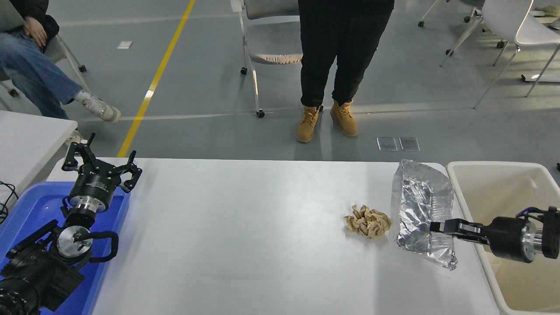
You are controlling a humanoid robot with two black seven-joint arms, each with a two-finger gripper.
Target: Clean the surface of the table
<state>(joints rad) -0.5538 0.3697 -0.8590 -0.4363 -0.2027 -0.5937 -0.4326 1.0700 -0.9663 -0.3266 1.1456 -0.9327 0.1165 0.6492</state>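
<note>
Table: white top with rounded corners, filling the lower middle of the head view, from the blue tray at its left end to the beige tub at its right.

Paper wad: crumpled brown paper, lying on the table right of centre.

Foil bag: crinkled silver, held up over the table's right end, just right of the paper wad and not touching it; its lower corner hangs near the table's right edge.

Right gripper: enters from the right edge above the tub, fingers pinched on the foil bag's right side.

Tub: beige plastic, standing just beside the table's right edge; a pale, round cup-like item lies inside, by the left wall.

Left gripper: parked at lower left over the tray, fingers spread wide, holding nothing.

Tray: blue, at the table's left end, under the left arm.

Small table: white, partly seen at the left edge.

Person: standing at the far side, black trousers, tan boots.

Second person: seated, upper left, in jeans.

Chairs: one grey behind the standing person, white ones at upper right.
</note>
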